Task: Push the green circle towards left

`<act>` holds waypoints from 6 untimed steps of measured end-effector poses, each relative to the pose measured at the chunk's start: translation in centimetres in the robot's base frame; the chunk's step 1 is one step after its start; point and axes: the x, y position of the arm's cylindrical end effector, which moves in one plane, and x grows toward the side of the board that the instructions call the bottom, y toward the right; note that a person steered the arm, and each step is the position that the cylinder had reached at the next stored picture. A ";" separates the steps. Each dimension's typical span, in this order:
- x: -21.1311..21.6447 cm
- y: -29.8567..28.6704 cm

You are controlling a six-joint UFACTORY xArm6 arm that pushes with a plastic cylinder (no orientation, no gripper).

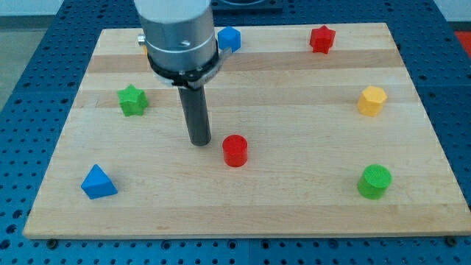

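The green circle (374, 181), a short green cylinder, stands near the board's lower right corner. My tip (199, 141) rests on the board left of centre, far to the left of the green circle. A red cylinder (235, 150) stands just right of my tip, between it and the green circle.
A green star (132, 100) lies at the left. A blue triangle (97, 182) lies at the lower left. A blue block (229, 38) sits at the top, partly behind the arm. A red star (321, 39) lies at the top right. A yellow hexagon (372, 100) lies at the right. The wooden board (294, 213) sits on a blue perforated table.
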 end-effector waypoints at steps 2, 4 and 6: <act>3.8 0.5; 3.8 1.8; 4.6 7.4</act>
